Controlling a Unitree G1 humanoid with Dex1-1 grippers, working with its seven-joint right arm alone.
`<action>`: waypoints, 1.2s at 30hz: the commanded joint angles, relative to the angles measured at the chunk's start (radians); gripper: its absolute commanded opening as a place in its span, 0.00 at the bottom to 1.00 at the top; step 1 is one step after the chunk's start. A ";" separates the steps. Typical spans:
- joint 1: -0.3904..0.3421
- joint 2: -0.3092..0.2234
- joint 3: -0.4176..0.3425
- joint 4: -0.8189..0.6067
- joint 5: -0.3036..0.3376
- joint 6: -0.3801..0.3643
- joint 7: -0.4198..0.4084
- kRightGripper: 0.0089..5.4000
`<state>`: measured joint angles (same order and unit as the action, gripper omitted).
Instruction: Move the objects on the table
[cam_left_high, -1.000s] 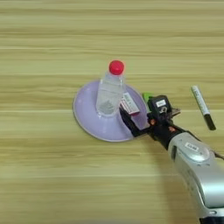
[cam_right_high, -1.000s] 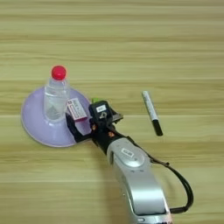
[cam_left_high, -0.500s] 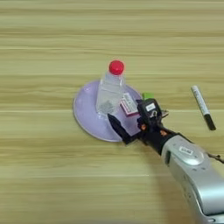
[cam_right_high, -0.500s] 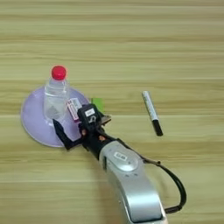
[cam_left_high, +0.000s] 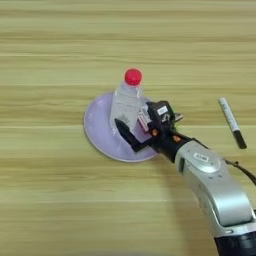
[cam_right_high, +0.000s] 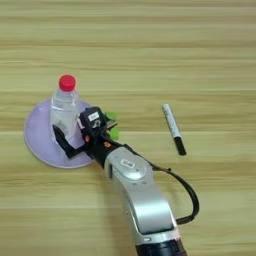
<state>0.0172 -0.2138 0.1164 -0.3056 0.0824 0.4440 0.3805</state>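
- The claw (cam_left_high: 131, 131) reaches over the right half of the lilac plate (cam_left_high: 100, 131). Its near black finger (cam_left_high: 127, 134) lies over the plate, pointing at the base of the bottle (cam_left_high: 126, 104). The other finger is lost behind the claw's body and the bottle, but the claw stands wide open and grips nothing.
- The bottle stands upright on the plate, just ahead of the claw, red cap on top. Whether the finger touches it cannot be made out.
- The red-and-white box (cam_left_high: 144, 120) shows only as a sliver between the bottle and the claw's body; the rest is covered.
- The green block (cam_right_high: 114, 132) peeks out just right of the claw in the right eye view, mostly hidden; the left eye view hardly shows it.
- The pen (cam_left_high: 232, 122) lies well to the claw's right, black cap toward the near side, with bare wood all around it.
- The table (cam_left_high: 55, 200) runs out of view on every side, so no edge shows. Wide open wood lies left of the plate, beyond the bottle and on the near side.
- The silver forearm (cam_left_high: 215, 190) leaves through the bottom edge, cut off there.
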 joint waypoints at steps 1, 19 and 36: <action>-0.073 0.004 -0.007 -0.011 0.001 -0.051 -0.010 1.00; -0.197 0.046 -0.018 0.124 0.006 -0.102 -0.018 1.00; -0.256 0.110 -0.051 0.273 0.021 -0.207 -0.035 0.77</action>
<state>-0.1626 -0.1079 0.0854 -0.0193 0.0965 0.2932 0.3617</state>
